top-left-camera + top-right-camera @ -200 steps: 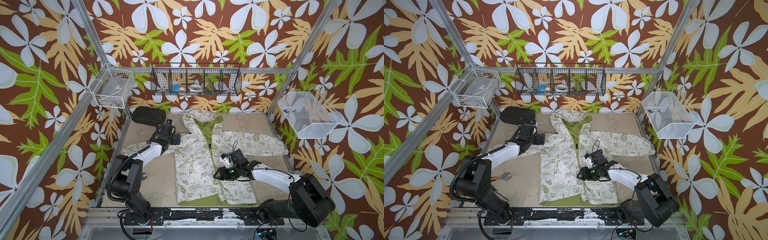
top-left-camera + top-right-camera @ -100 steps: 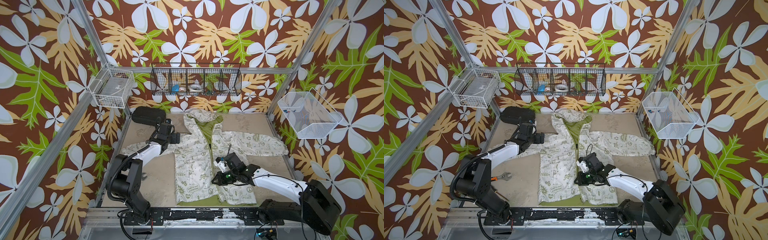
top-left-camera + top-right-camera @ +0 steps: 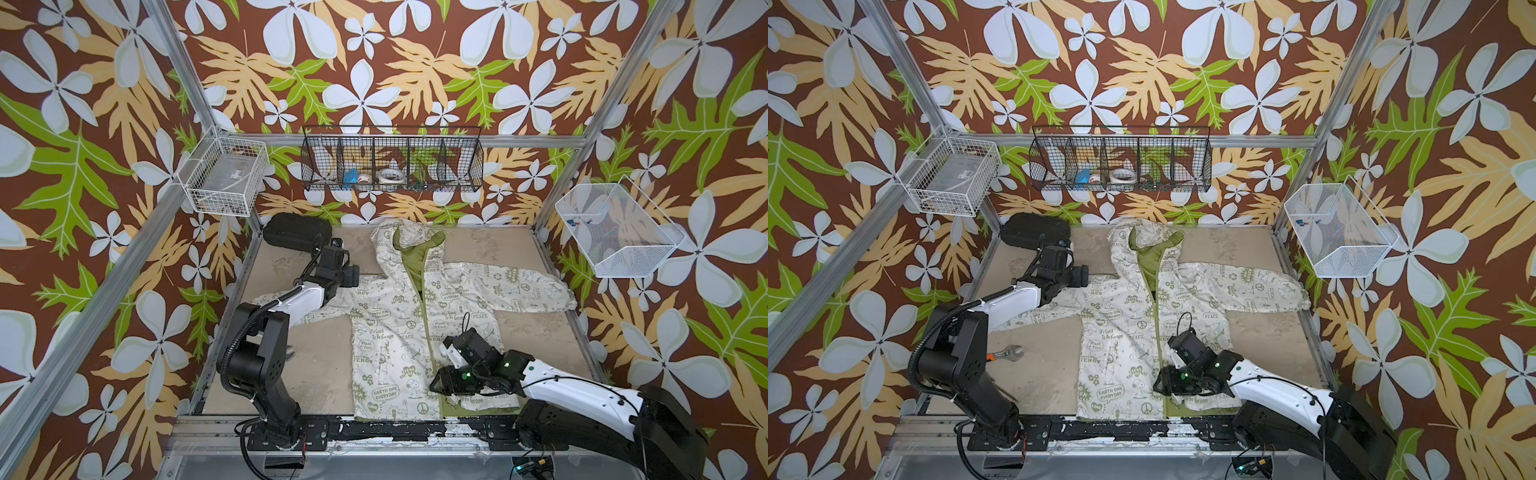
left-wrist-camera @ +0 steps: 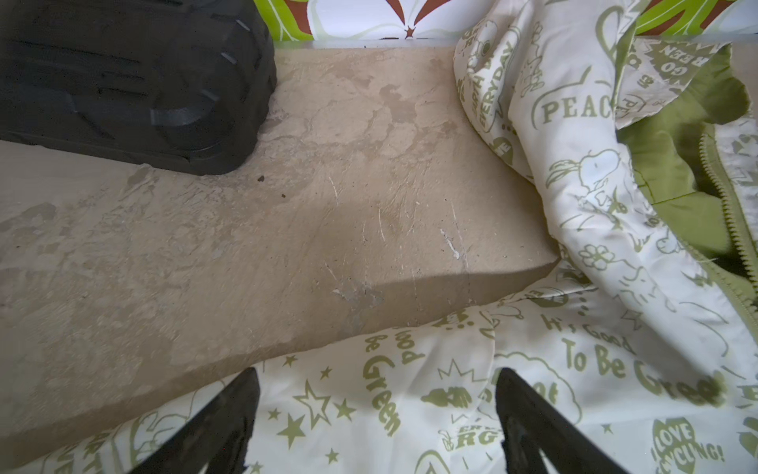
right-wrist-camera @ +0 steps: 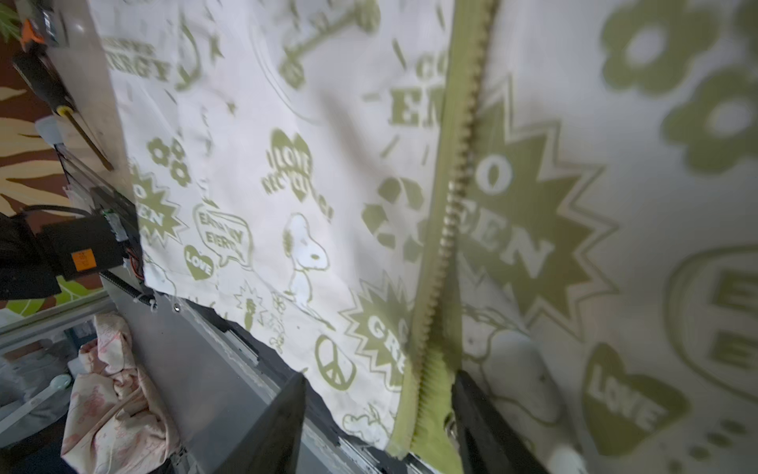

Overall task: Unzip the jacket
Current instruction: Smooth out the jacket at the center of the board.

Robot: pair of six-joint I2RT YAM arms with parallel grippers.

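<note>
I saw the jacket [image 3: 390, 332] lying flat on the table [image 3: 316, 361], hood toward the back wall, my left gripper [image 4: 377, 371] spread wide over one sleeve, holding nothing, my right gripper [image 5: 379, 375] spread astride the zipper [image 5: 451, 213] near the hem, nothing pinched

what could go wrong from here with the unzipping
The right gripper stands open astride the zipper near the hem, gripping nothing; closing here could just pinch cloth.
The left gripper is open over a sleeve, so the jacket isn't held and may slide with any tug.
The hem lies at the table's front edge and could be dragged off.
</note>
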